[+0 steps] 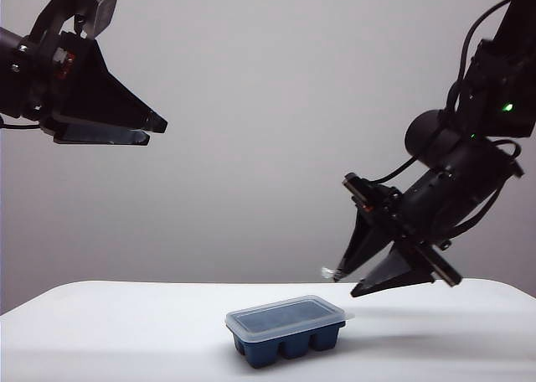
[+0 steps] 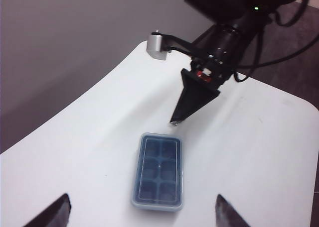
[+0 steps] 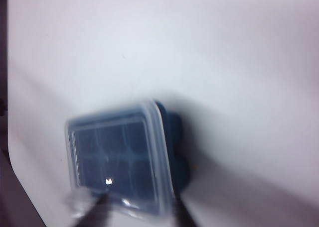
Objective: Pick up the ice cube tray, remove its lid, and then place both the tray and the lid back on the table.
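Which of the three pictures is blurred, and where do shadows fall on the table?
Right wrist view: blurred all over, the lid and ice cube tray smeared, the right gripper fingertips only dark streaks. Exterior view: sharp, with a soft shadow on the table beside the tray, under the right gripper. Left wrist view: mostly clear, slightly soft; left gripper fingertips dark at the frame's edge.
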